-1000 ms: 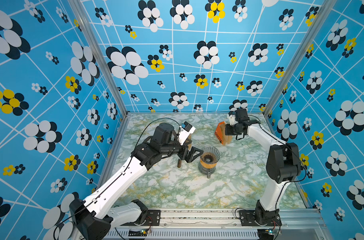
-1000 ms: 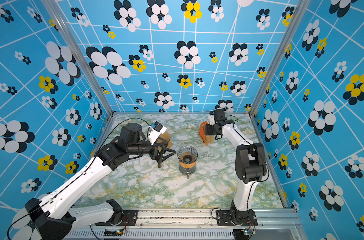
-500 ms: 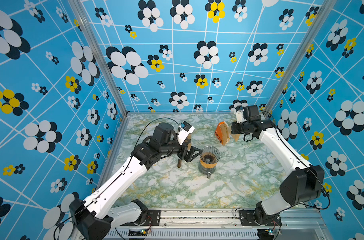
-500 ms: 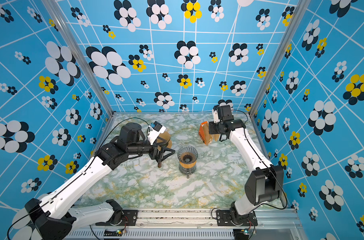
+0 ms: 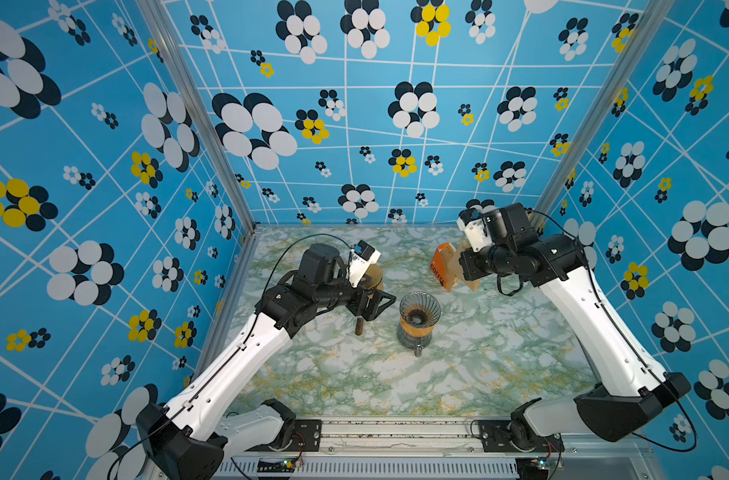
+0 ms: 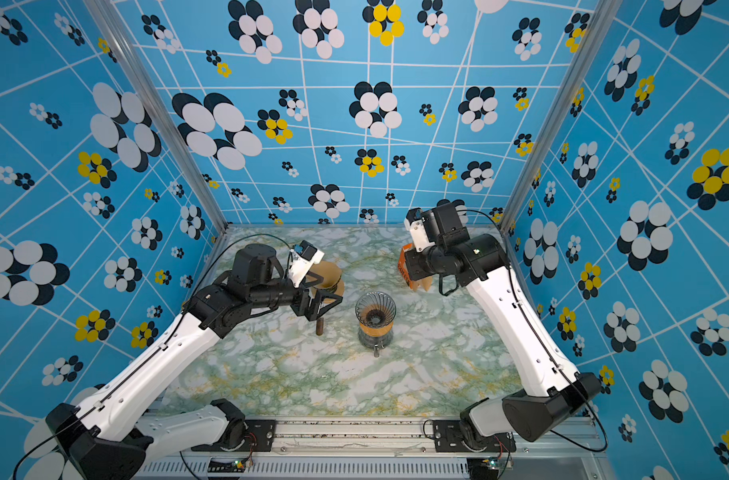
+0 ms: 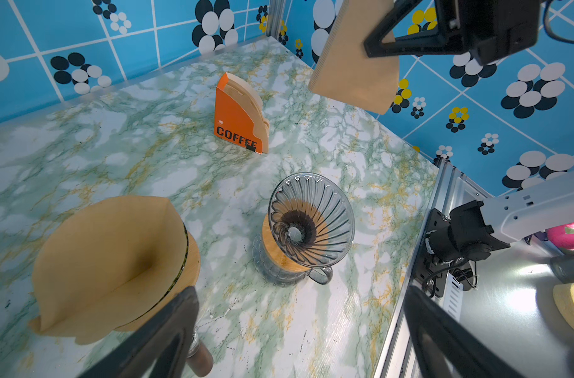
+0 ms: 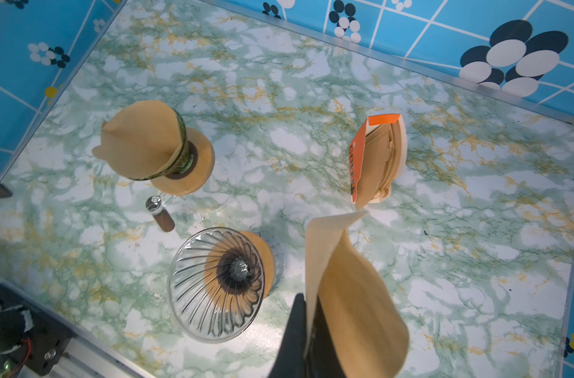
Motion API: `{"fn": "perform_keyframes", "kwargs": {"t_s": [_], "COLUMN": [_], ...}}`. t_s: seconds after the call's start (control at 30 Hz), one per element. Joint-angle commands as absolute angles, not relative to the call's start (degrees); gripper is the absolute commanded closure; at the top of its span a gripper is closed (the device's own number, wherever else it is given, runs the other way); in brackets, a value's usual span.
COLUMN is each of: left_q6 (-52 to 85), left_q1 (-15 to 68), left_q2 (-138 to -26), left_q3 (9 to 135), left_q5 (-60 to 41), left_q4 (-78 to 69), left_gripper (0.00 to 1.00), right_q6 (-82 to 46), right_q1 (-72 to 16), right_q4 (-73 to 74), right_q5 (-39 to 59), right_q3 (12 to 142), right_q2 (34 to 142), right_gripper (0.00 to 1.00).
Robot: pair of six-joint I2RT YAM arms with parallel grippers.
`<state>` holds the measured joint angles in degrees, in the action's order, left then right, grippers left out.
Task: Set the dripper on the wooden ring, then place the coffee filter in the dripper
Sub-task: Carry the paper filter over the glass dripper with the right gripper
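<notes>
One coffee filter [image 8: 354, 294] hangs pinched in the right claw [image 8: 308, 314], aloft, near but clear of the dripper [image 8: 213, 284]; the left claw [image 5: 375, 301] gapes, empty. Judged featherlight, floppy, crease-prone: pinch the seamed edge, gently.

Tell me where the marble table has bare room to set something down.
The green-veined marble tabletop is bare in front, between the clear glass dripper and the metal front rail, and to the right of that dripper in both top views. It is crowded at the back: the orange cardboard filter box and the paper-lined dripper; the small brown cylinder is mid-table, left of the glass dripper.
</notes>
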<state>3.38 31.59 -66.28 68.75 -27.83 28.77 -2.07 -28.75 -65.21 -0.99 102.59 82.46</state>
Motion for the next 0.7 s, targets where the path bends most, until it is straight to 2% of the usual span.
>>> {"fn": "perform_keyframes", "kwargs": {"t_s": [0.0, 0.4, 0.67], "left_q6": [3.0, 3.1, 3.1], "left_q1": [31.0, 30.7, 30.7], "left_q2": [-65.1, -62.3, -61.6], "left_q3": [69.7, 68.2, 67.8], "left_q5": [-27.8, -26.2, -25.8], "left_q4": [28.5, 26.6, 26.1], "left_gripper": [0.01, 0.01, 0.01], "right_q6": [-0.8, -0.2, -0.5], "right_q1": [-32.2, -42.7, -45.2], "right_q4": [-74.0, -80.2, -79.8], "right_q5": [-1.9, -6.9, -7.1], "right_q3": [105.6, 111.6, 111.9], "right_q2": [84.0, 95.4, 100.8], "right_gripper": [1.00, 1.00, 1.00]}}
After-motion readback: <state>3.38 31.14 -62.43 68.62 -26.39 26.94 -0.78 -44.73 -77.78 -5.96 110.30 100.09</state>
